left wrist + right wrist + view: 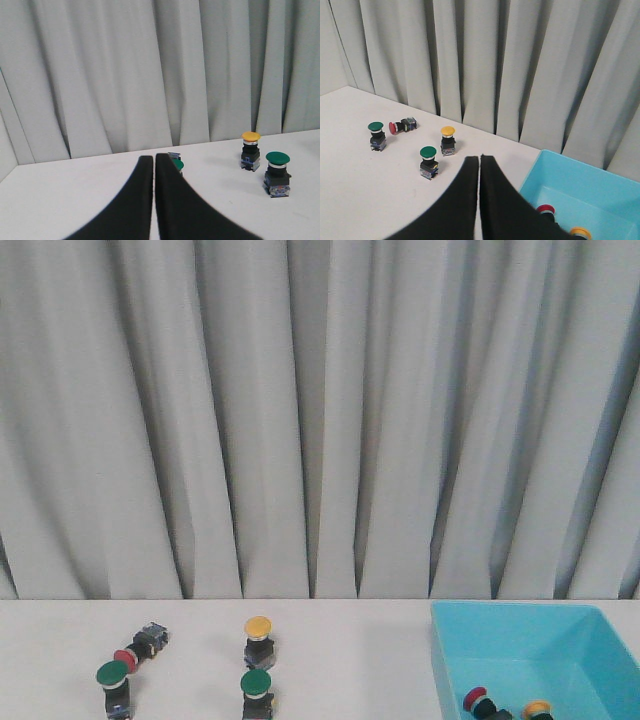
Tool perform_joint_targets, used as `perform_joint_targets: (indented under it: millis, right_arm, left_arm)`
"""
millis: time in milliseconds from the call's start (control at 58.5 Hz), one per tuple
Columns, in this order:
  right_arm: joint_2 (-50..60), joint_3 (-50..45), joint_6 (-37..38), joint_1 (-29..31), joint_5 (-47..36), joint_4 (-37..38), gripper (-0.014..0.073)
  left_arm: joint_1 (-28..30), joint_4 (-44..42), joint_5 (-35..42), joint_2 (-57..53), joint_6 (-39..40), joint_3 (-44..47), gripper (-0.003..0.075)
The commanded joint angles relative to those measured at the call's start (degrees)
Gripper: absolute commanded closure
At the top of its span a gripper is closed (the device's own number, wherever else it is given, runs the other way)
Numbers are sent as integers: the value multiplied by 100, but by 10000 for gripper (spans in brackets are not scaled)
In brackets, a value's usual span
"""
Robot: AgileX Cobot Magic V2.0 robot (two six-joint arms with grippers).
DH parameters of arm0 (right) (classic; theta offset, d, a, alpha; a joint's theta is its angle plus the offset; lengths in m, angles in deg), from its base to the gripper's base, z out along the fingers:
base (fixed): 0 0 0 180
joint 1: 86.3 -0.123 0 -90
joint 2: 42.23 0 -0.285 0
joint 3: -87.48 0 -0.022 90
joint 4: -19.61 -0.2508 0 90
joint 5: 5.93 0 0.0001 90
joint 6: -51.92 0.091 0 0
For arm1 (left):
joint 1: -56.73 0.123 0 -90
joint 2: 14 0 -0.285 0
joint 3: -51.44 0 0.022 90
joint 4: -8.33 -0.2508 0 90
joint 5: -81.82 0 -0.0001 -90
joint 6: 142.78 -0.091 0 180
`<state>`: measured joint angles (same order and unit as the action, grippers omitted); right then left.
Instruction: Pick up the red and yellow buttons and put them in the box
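1. Four buttons sit on the table [330, 660] outside the box [600, 650]: one yellow button [259, 638] upright, one red button [137, 648] lying on its side, and two green buttons [113, 684], [256, 692] upright.
2. Two more lie inside the box: a boxed red button [478, 701] and a boxed yellow button [537, 710], at its near side.
3. The yellow button stands well left of the box; the red one lies farther left still.
4. The left gripper [154, 165] is pressed together, holding nothing.
5. The right gripper [479, 165] is likewise closed and empty, high above the table.
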<state>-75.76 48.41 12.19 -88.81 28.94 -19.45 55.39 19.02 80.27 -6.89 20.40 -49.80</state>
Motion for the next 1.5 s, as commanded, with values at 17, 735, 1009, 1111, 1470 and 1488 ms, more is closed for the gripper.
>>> perform_joint_targets:
  millis: [17, 735, 1009, 1111, 1470, 1488]
  right_arm:
    - [-46, 133, -57, 8, -313, -162, 599]
    - [215, -364, -37, 8, -888, -167, 599]
    - [1549, -2694, 973, 8, -3198, -94, 599]
    - [1977, -3275, 1332, 8, -3525, 270, 599]
    - [2692, -4070, 3516, 25, -4003, 2751, 599]
    - [2713, -4070, 3574, 25, -4003, 2911, 599]
  left_arm:
    - [12, 35, 388, -82, 60, 56, 726]
    - [12, 35, 388, -82, 60, 56, 726]
    - [12, 35, 388, -82, 60, 56, 726]
    - [12, 35, 388, -82, 60, 56, 726]
    - [12, 35, 388, -82, 60, 56, 726]
    - [12, 35, 388, -82, 60, 56, 726]
